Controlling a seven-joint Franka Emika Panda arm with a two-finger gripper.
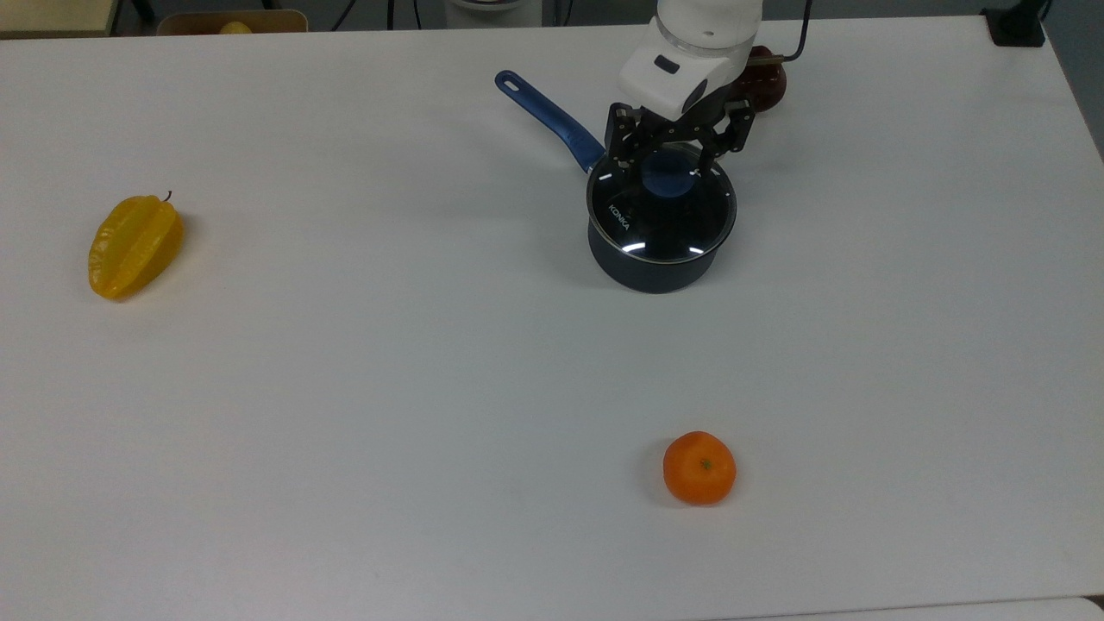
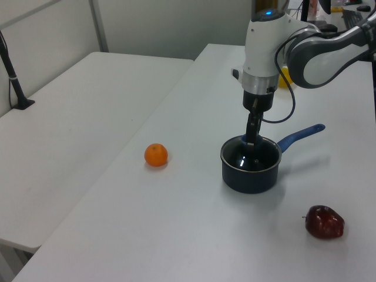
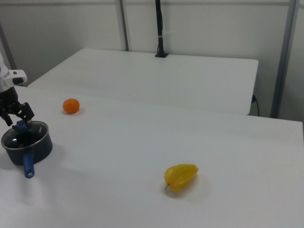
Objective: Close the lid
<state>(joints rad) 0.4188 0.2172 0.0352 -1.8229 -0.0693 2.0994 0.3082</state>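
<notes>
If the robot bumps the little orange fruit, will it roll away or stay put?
It would probably roll a bit: the orange fruit looks round and sits loose on the smooth white table, with nothing beside it to stop it. Its top looks slightly flattened, so it may wobble and settle soon. It likely feels firm, not floppy.
</notes>
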